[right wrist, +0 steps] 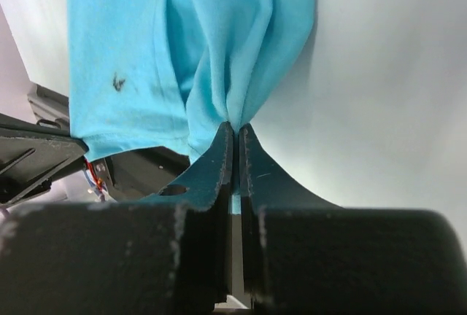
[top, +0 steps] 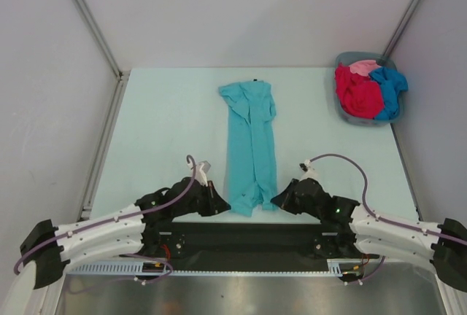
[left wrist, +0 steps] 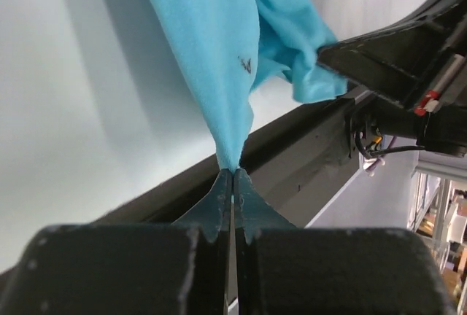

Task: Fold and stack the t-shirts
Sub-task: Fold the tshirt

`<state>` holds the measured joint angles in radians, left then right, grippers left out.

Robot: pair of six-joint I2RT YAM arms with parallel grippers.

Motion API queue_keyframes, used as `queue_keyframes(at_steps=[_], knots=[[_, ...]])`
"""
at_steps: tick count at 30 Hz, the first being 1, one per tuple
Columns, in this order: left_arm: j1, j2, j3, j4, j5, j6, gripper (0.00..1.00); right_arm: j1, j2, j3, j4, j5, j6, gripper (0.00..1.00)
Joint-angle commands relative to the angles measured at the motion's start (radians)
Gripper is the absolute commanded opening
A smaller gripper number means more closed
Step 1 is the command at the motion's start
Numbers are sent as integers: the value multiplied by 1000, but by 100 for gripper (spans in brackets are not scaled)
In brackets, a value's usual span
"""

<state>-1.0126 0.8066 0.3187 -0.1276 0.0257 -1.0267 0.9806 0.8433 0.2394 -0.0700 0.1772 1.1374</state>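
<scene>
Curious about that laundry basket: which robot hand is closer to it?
Right. The right gripper holds the teal t-shirt on the side toward the basket; the left gripper holds its other corner.

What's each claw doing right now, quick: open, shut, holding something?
The left gripper is closed, pinching the teal t-shirt at its near edge.
The right gripper is closed, pinching the same shirt's near edge.

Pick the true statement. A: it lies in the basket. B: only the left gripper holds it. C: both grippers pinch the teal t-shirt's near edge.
C: the left gripper and the right gripper are each shut on the near end of the teal t-shirt.
</scene>
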Motion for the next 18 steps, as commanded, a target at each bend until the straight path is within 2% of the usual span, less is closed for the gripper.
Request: queue_keyframes(at_steps=[1, 3, 5, 7, 11, 18], knots=[[-38, -124, -1, -183, -110, -107, 0, 29, -93, 81, -184, 133, 55, 0], [-38, -136, 45, -217, -167, -90, 0, 29, -99, 107, -211, 154, 38, 0], [-23, -57, 130, -242, -199, -23, 0, 17, -34, 158, -200, 159, -13, 0], [11, 81, 184, -208, -190, 48, 0, -40, 28, 182, -148, 110, -57, 0], [66, 219, 317, -126, -167, 125, 0, -111, 115, 225, -70, 53, -111, 0], [218, 327, 456, -109, -124, 235, 0, -256, 203, 314, -34, -25, -214, 0]])
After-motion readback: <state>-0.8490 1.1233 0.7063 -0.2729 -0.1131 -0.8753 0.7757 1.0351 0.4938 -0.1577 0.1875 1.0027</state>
